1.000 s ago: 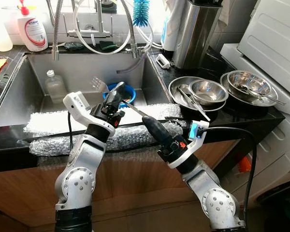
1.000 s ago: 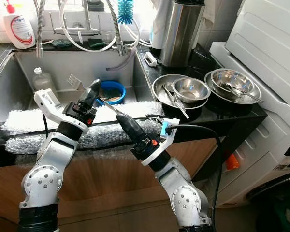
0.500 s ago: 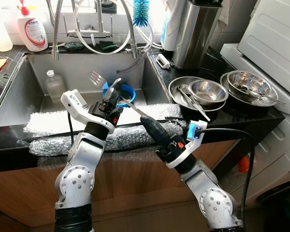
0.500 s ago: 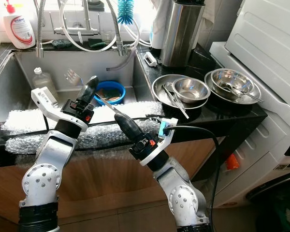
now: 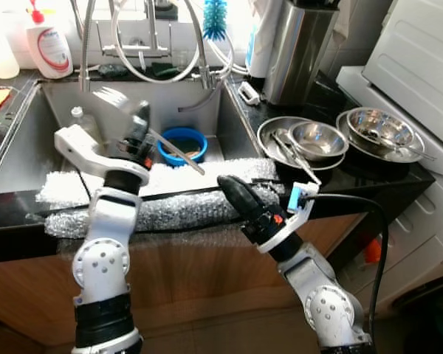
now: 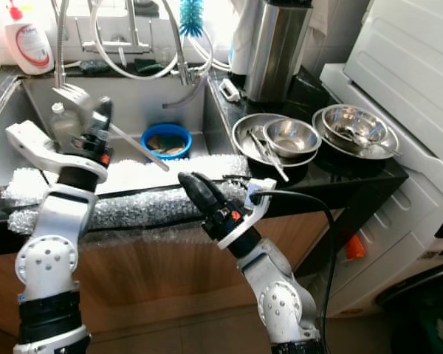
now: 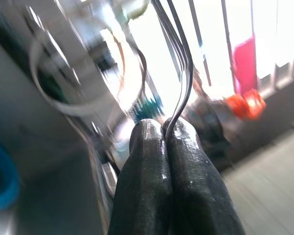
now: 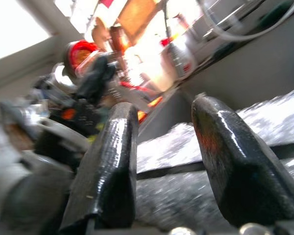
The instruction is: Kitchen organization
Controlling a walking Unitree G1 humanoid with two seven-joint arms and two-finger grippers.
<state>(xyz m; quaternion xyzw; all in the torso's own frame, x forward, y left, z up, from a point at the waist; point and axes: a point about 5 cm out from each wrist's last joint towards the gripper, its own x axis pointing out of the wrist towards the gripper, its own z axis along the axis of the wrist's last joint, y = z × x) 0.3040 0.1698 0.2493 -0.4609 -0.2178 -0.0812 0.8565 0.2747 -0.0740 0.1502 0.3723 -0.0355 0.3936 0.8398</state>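
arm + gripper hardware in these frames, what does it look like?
Silver jointed arms with round bolted joint housings. Each wrist carries a white bracket. The left gripper and right gripper each have two long, glossy black rounded fingers. A black cable loops from the right wrist, which shows cyan and red markings.

The left gripper [image 5: 142, 120] is raised on a bent arm, fingers pressed together. The right gripper [image 5: 229, 186] is held lower, fingers parted.

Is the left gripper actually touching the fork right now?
Touching. In the left wrist view the left gripper has both fingers pressed together on the fork, whose metal runs out from between them. The left eye view shows the fork raised over the sink.
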